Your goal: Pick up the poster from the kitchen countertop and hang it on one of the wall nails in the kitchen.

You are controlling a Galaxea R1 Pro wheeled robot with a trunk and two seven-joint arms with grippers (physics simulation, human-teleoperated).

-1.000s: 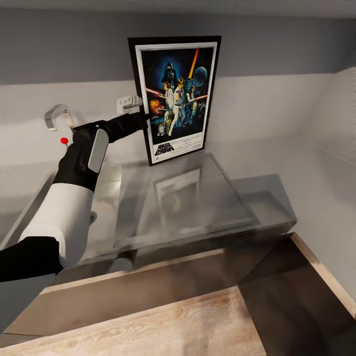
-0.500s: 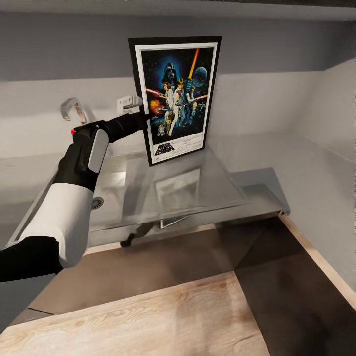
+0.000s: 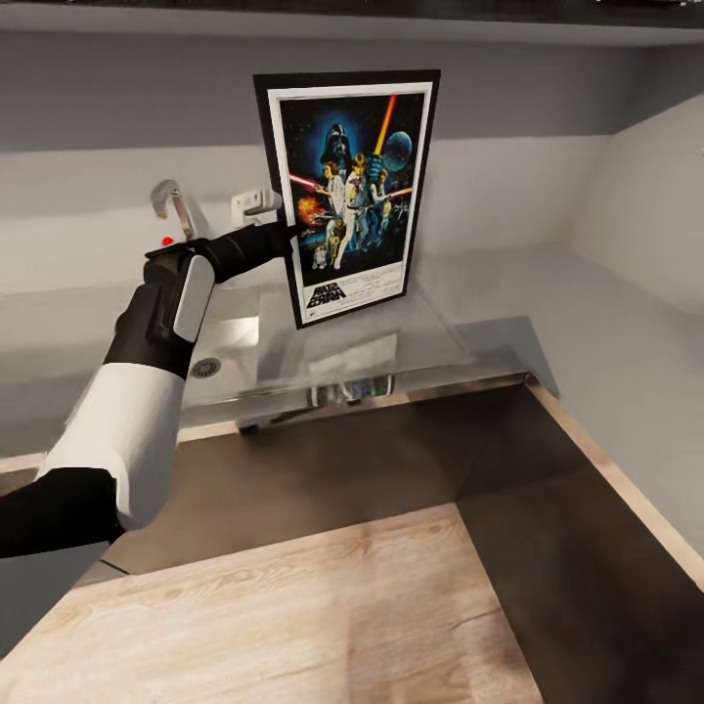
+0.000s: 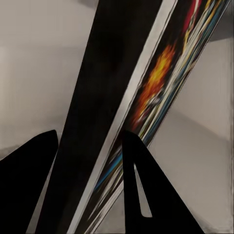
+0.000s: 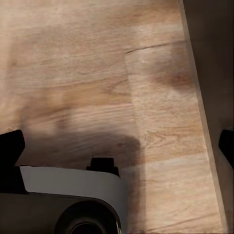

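Since the earlier pictures our head view has swung: the faucet (image 3: 173, 205) and the sink (image 3: 217, 354) have slid rightward in the picture and the wood floor (image 3: 323, 606) takes up more of it, while the poster (image 3: 349, 192) sits at the same spot in front of us. Our left gripper (image 3: 286, 235) is clenched on the poster's left edge, holding it upright, slightly tilted, in the air above the kitchen countertop (image 3: 391, 337) and in front of the grey wall (image 3: 508, 196). In the left wrist view the black frame of the poster (image 4: 122, 97) runs between the two dark fingers (image 4: 139, 180). Just behind the gripper a white wall outlet (image 3: 246, 204) shows. Our right gripper (image 5: 117, 146) hangs over the wood floor (image 5: 97, 73), its fingertips spread wide apart with nothing between them.
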